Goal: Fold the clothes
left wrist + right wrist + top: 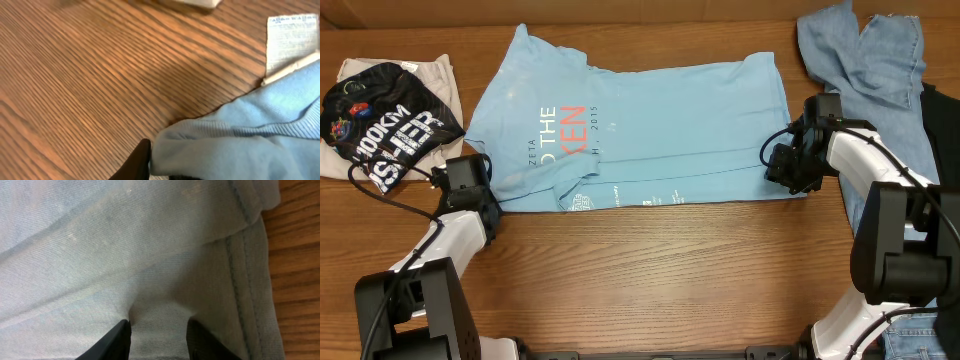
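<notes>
The light sky-blue T-shirt [660,110] lies partly folded across the middle of the wooden table, with its lower part doubled over and its navy and red lettering showing. My left gripper [485,190] is at its lower left corner. In the left wrist view [155,167] one dark finger shows, and bunched blue cloth [240,145] fills the jaws and hides the other finger. My right gripper [782,165] is at the shirt's lower right edge. In the right wrist view its fingers [157,335] stand apart over the cloth [125,245] near the hem.
A black shirt with white lettering [390,125] lies on beige cloth [440,75] at the far left. Denim jeans [865,55] lie at the far right, behind my right arm. A white label [290,40] sits by the shirt's edge. Bare wood [650,270] lies in front.
</notes>
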